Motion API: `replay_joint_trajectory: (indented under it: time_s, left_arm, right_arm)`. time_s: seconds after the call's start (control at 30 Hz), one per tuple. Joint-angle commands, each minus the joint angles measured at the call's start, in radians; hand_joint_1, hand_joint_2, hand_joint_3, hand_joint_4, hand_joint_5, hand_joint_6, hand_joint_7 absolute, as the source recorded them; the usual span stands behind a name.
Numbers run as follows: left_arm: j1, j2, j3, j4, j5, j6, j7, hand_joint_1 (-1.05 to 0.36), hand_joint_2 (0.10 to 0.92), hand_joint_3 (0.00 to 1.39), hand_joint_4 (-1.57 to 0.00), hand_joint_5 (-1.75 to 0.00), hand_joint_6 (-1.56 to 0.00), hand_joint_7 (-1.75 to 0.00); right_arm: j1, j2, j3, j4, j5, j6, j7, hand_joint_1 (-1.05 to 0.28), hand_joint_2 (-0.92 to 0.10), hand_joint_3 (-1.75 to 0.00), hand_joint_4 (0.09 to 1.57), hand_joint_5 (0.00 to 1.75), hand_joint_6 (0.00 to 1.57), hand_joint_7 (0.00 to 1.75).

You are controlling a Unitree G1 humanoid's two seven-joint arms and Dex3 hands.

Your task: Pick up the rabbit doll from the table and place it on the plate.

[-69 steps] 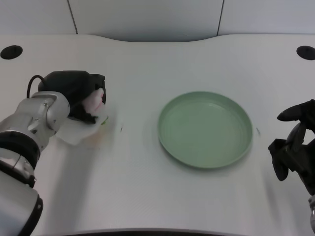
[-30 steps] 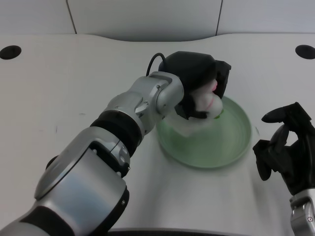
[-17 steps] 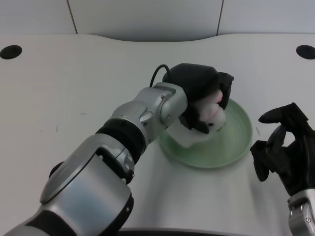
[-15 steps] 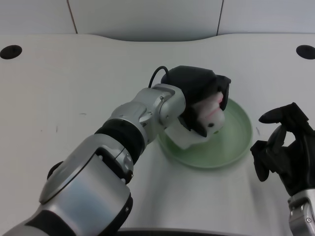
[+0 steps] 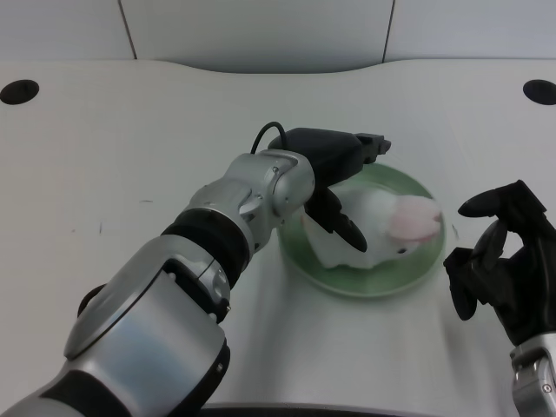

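1. Head view, far left: the white table [image 5: 104, 148] shows bare where the doll lay about two seconds ago, at roughly 9 o'clock from the plate.
2. The left hand [image 5: 334, 178], which half a second ago was wrapped round the doll above the dish, has let go. Its fingers now stand spread, one pointing down beside the toy, and I judge it holds nothing.
3. The rabbit doll [image 5: 382, 228] has dropped from that grasp and lies on its side in the green plate [image 5: 426, 261], its pink ear toward 3 o'clock.
4. Its body seems to sit wholly within the rim, across the plate's middle.
5. My reading: the placing is done, and only drawing the arm clear remains.
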Motion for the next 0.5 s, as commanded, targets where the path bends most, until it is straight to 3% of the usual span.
replay_joint_trajectory:
  time_s: [0.03, 0.2, 0.3, 0.4, 0.43, 0.5]
  left_arm:
    - [-0.012, 0.026, 0.036, -0.006, -0.036, 0.016, -0.053, -1.05, 0.913, 0.01, 0.00, 0.00, 0.00, 0.00]
    - [0.006, 0.079, 0.075, -0.025, -0.071, -0.028, -0.083, -1.05, 0.919, 0.01, 0.00, 0.00, 0.00, 0.00]
    - [0.035, 0.128, 0.124, -0.049, -0.119, -0.069, -0.088, -1.05, 0.921, 0.03, -0.02, -0.01, -0.01, -0.01]
    - [0.075, 0.167, 0.197, -0.081, -0.196, -0.114, -0.104, -1.05, 0.921, 0.04, -0.07, -0.05, -0.06, -0.04]
    - [0.105, 0.186, 0.237, -0.099, -0.241, -0.148, -0.114, -1.05, 0.921, 0.04, -0.08, -0.06, -0.07, -0.04]
    - [0.171, 0.218, 0.321, -0.139, -0.343, -0.200, -0.157, -0.99, 0.921, 0.07, -0.03, -0.33, -0.03, -0.24]
  right_arm:
    - [0.005, -0.012, -0.009, -0.009, 0.009, 0.012, -0.010, -0.29, -0.86, -1.44, 1.57, 1.75, 1.18, 1.75]
    - [0.005, -0.011, -0.007, -0.014, -0.001, 0.018, -0.020, -0.26, -0.86, -1.45, 1.57, 1.75, 1.18, 1.75]
    - [0.005, -0.013, -0.009, -0.006, 0.007, 0.006, -0.008, -0.27, -0.88, -1.45, 1.57, 1.75, 1.17, 1.75]
    - [-0.002, -0.013, -0.018, 0.003, 0.023, 0.011, -0.002, -0.27, -0.90, -1.43, 1.57, 1.75, 1.15, 1.75]
    - [-0.007, -0.014, -0.022, 0.012, 0.029, 0.003, 0.006, -0.27, -0.90, -1.43, 1.57, 1.75, 1.15, 1.75]
    - [-0.014, -0.020, -0.023, 0.027, 0.022, -0.020, 0.015, -0.28, -0.89, -1.43, 1.57, 1.75, 1.15, 1.75]
